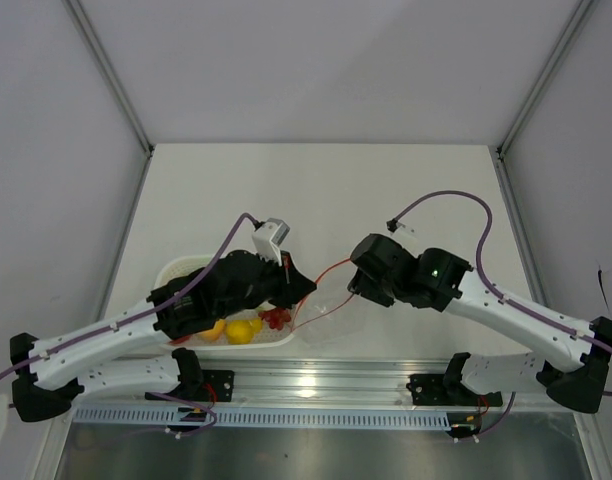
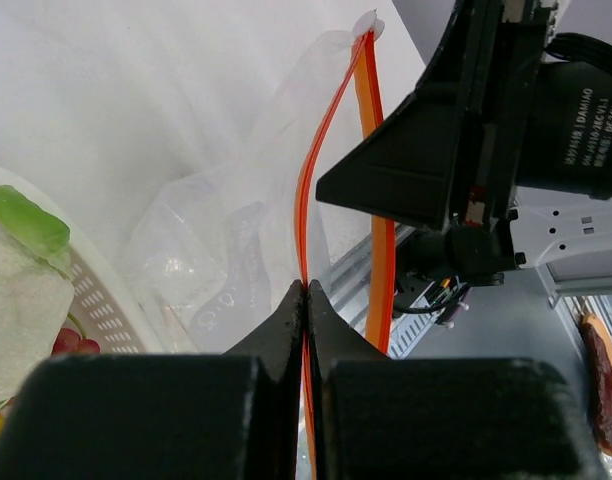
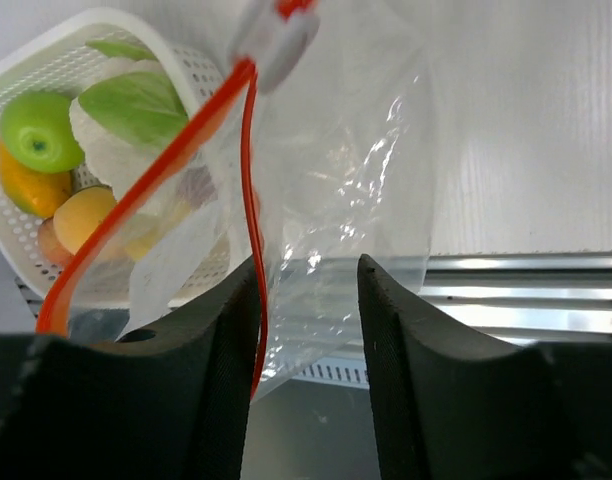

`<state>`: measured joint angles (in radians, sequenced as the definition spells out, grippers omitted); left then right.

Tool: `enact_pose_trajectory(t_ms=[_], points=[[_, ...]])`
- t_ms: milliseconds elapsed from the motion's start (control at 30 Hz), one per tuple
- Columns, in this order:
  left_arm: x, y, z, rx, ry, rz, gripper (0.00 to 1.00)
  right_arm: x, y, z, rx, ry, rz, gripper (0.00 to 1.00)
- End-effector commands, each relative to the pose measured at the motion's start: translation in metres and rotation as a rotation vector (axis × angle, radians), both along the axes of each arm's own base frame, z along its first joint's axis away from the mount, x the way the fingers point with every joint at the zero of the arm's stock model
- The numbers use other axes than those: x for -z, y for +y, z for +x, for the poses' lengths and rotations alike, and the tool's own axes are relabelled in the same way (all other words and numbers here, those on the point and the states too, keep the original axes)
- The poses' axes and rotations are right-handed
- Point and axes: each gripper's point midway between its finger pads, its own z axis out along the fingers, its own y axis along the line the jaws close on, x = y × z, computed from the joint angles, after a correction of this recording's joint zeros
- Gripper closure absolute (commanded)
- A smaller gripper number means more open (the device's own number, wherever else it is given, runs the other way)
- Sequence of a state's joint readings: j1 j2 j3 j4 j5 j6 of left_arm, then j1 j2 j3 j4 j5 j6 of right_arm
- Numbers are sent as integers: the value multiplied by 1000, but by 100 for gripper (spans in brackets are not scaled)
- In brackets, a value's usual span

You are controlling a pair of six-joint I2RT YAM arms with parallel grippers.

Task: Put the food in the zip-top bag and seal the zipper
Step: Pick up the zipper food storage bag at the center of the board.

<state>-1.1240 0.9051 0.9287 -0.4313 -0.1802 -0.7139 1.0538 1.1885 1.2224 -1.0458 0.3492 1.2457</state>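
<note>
The clear zip-top bag (image 2: 211, 250) hangs between my two grippers, its red-orange zipper (image 2: 304, 200) running up from the left jaws. My left gripper (image 2: 306, 288) is shut on that zipper strip. My right gripper (image 3: 311, 262) stands open around the bag's (image 3: 336, 180) other edge, with the zipper (image 3: 249, 150) lying against its left finger. The food sits in the white basket (image 3: 46, 50): a green fruit (image 3: 36, 130), an orange one (image 3: 26, 185), a yellow one (image 3: 81, 215) and a white cauliflower-like lump (image 3: 126, 150). From above, the left gripper (image 1: 304, 285) and right gripper (image 1: 354, 285) face each other.
The white basket (image 1: 176, 272) lies under my left arm, near the table's front edge. An aluminium rail (image 1: 316, 385) runs along that edge below the bag. White walls close in the table on three sides.
</note>
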Motion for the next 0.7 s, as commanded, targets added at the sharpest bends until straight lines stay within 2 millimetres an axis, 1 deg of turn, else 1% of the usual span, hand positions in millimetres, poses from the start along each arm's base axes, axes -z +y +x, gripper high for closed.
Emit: enact_pose_trajectory(t_ms=[0,67,100,133,167,200,233,267,333,367,400,433,467,500,533,567,633,667], points=[[-16,0,-3,11,-33,-47,100,-6,-15,17,15,-83,-34,57],[-9,1,-5,20,-25,-37,99,-7,-23,22,1,-110,-67,63],[-9,1,-5,24,-23,-39,99,-9,-27,25,5,-120,-75,67],[-2,1,-8,36,-15,-29,99,-9,-29,27,1,-127,-84,82],[-6,-1,-11,55,-21,-55,99,-9,-31,28,-6,-134,-92,87],[-6,-2,-13,67,-20,-66,99,-10,-33,31,-22,-140,-105,94],[-1,-2,-14,73,-16,-65,99,-11,-31,33,-34,-145,-101,100],[-4,-4,-16,85,-18,-81,99,-12,-31,34,-46,-147,-103,100],[-3,-4,-17,89,-11,-78,99,-17,-30,39,-80,-170,-122,100],[1,-3,-17,89,-4,-63,99,-18,-29,40,-96,-179,-136,100],[3,-2,-18,90,-1,-50,97,-18,-35,42,-112,-181,-176,100],[4,-1,-17,83,0,-40,90,-22,-35,46,-109,-188,-197,100],[4,1,-16,73,0,-30,79,-23,-38,48,-113,-190,-222,100],[7,7,-13,48,2,-4,61,-22,-41,49,-123,-186,-251,100],[8,10,-12,37,-2,11,53,-23,-44,50,-149,-191,-283,100],[1,13,-10,27,-21,11,37,-23,-42,52,-168,-191,-300,100],[2,27,-3,-27,-40,49,18,-23,-47,53,-175,-197,-328,100],[-1,33,-1,-41,-62,64,3,-24,-47,52,-179,-206,-322,100]])
